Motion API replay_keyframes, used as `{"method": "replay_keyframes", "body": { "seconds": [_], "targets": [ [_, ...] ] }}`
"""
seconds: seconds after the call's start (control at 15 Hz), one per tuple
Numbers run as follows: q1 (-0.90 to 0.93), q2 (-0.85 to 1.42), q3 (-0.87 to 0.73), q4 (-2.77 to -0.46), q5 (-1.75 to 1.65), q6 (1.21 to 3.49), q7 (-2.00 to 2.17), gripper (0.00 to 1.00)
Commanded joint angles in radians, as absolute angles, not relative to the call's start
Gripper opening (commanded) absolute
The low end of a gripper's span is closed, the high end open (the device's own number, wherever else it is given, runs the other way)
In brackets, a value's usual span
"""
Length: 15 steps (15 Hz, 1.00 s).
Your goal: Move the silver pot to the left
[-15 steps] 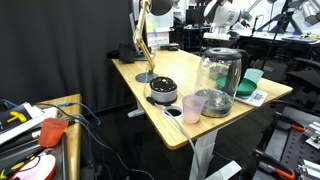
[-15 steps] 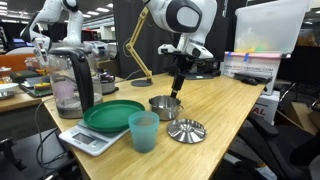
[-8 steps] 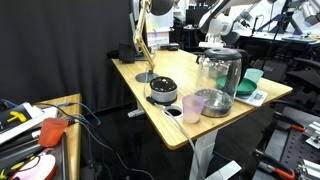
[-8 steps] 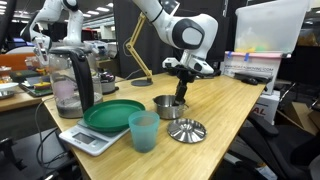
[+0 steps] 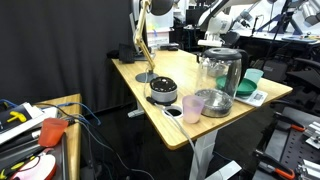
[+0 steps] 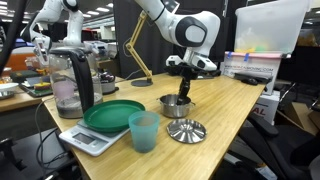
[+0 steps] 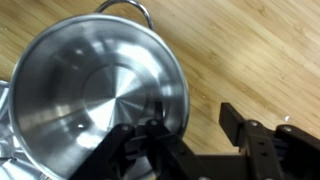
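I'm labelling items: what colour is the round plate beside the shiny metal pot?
The round plate is green, clearest in an exterior view.

Robotics lab, several robot arms (image 6: 60, 8)

Small shiny bare-metal silver pot (image 7: 95, 95): in the wrist view, near rim cut off by the picture's bottom edge. Black gripper (image 7: 195, 125): lower body cut off at the bottom edge. In an exterior view, pot hidden behind the tall clear glass jug (image 5: 220, 70).
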State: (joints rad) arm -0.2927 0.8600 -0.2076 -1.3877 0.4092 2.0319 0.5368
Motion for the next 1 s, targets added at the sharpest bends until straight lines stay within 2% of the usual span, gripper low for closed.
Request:
{"method": "replay_keyframes", "body": {
  "seconds": [0.0, 0.27, 0.33, 0.93],
  "targets": [
    [-0.326, 0.860, -0.184, -1.357, 0.432, 2.000, 0.537, 0.31],
    [-0.350, 0.860, -0.180, -1.341, 0.441, 1.990, 0.527, 0.04],
    [-0.357, 0.856, -0.179, -1.342, 0.444, 1.988, 0.524, 0.01],
    [-0.357, 0.802, -0.177, -1.370, 0.445, 1.986, 0.503, 0.02]
  ]
}}
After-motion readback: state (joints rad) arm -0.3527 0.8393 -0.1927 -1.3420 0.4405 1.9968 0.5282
